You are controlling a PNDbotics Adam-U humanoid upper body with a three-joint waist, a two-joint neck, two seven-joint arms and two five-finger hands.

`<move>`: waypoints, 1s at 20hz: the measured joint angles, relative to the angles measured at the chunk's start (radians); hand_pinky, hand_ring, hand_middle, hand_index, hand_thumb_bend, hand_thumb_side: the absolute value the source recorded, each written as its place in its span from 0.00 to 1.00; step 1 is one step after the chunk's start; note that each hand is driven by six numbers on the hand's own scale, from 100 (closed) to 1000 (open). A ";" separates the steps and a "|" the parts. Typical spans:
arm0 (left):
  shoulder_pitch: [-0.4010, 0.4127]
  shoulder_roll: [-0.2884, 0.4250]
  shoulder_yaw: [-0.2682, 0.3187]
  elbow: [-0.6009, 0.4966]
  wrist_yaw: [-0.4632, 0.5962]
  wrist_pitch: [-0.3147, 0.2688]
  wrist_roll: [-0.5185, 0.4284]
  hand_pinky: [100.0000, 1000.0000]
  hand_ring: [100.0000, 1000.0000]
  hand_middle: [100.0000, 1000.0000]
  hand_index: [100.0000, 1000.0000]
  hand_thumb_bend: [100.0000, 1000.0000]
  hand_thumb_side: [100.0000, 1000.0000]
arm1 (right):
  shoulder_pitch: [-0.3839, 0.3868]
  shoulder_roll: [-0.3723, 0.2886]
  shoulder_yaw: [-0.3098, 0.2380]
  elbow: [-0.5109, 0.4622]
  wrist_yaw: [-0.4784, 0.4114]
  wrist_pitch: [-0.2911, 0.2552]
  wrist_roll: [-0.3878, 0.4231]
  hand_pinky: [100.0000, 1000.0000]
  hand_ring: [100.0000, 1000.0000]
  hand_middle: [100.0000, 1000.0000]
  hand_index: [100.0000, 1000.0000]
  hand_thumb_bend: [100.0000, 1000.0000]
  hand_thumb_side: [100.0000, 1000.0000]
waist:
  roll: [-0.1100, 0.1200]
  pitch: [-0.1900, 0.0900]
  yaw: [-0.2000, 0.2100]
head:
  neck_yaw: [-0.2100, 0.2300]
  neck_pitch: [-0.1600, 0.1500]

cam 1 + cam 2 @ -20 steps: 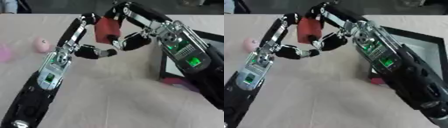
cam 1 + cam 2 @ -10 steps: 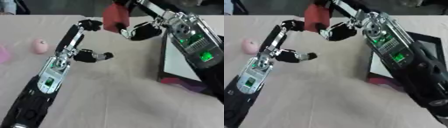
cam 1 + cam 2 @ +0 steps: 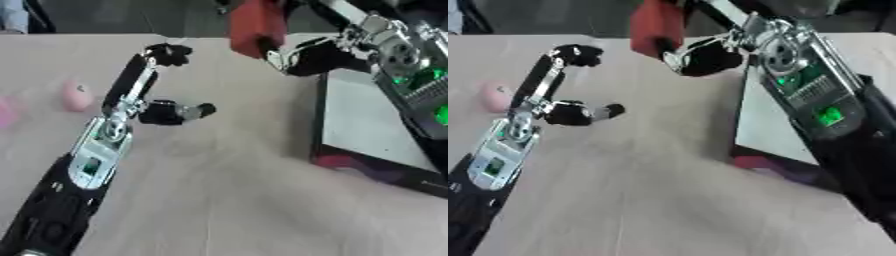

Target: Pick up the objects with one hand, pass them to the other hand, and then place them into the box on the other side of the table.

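Gripping red block [image 3: 255,24] upright, long axis vertical, right robot hand [image 3: 302,56], left robot hand [image 3: 166,85] spread empty

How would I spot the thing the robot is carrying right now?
Find the black-edged box on the table's right side, then look just beyond its far left corner. There the right hand holds a red block in the air; the pink objects lie on the table, far left.
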 measured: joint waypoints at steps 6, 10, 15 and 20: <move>0.013 0.018 0.009 -0.001 0.006 0.007 0.015 0.76 0.67 0.60 0.77 0.69 0.26 | 0.085 -0.091 -0.076 -0.068 -0.076 0.045 -0.034 0.83 0.61 0.28 0.65 0.00 0.00 | 0.000 -0.001 -0.001 | -0.019 0.000; 0.014 0.025 0.012 -0.006 0.009 0.012 0.022 0.76 0.67 0.59 0.76 0.68 0.26 | 0.149 -0.150 -0.126 -0.091 -0.127 0.065 -0.048 0.85 0.63 0.29 0.67 0.00 0.00 | 0.000 -0.001 0.001 | -0.028 0.003; 0.014 0.031 0.017 -0.013 0.014 0.015 0.026 0.76 0.67 0.60 0.76 0.68 0.26 | 0.211 -0.206 -0.182 -0.091 -0.188 0.080 -0.063 0.86 0.65 0.30 0.69 0.00 0.02 | 0.000 -0.001 0.006 | -0.039 0.004; 0.014 0.035 0.019 -0.020 0.017 0.017 0.030 0.76 0.67 0.59 0.76 0.68 0.26 | 0.268 -0.249 -0.223 -0.074 -0.226 0.074 -0.089 0.86 0.65 0.30 0.69 0.00 0.02 | 0.000 -0.001 0.007 | -0.061 0.004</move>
